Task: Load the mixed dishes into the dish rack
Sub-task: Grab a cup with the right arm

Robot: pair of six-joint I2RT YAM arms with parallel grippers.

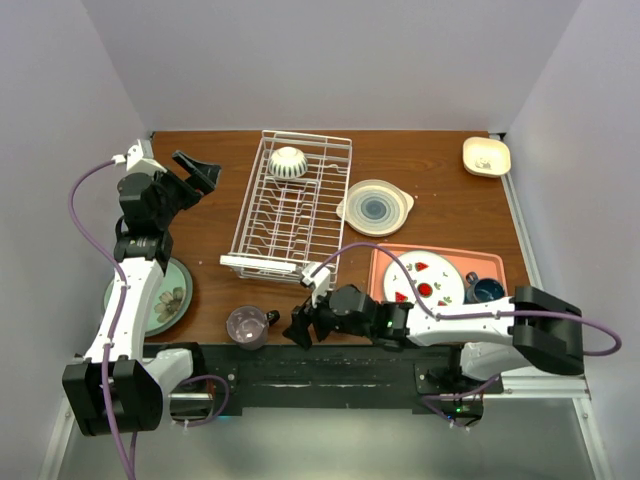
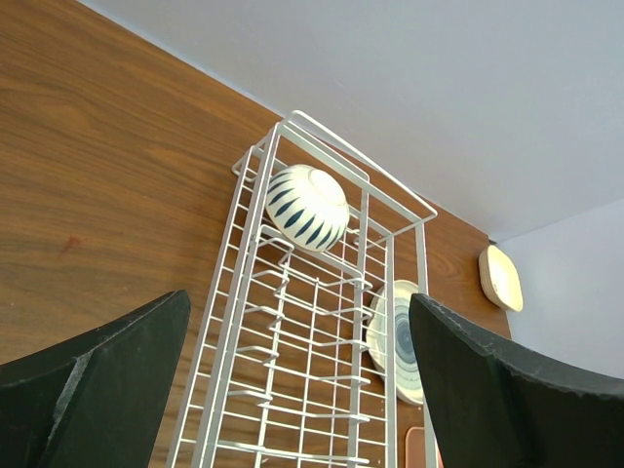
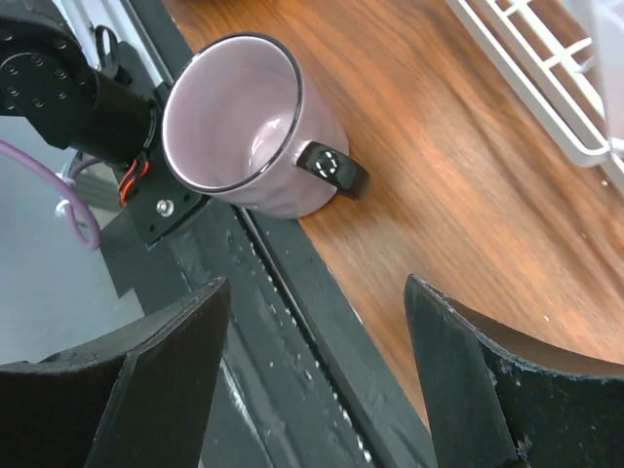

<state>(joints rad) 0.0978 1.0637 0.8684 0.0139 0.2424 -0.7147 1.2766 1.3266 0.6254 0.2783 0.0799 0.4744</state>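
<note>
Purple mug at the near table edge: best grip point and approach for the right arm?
Likely the dark handle of the purple mug: it stands upright with that handle pointing at the right gripper, so approach from that side, open jaws straddling the handle.

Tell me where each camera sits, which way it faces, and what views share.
Top external: above, behind the bases, looking down at the table; both arms, left gripper, right gripper show.
Left wrist: on the left arm, facing the dish rack and striped bowl; its fingers frame it.
Right wrist: on the right arm, facing the purple cup at the near edge; its fingers show.
Shared: dish rack in top and left wrist; purple cup in top and right wrist.
</note>
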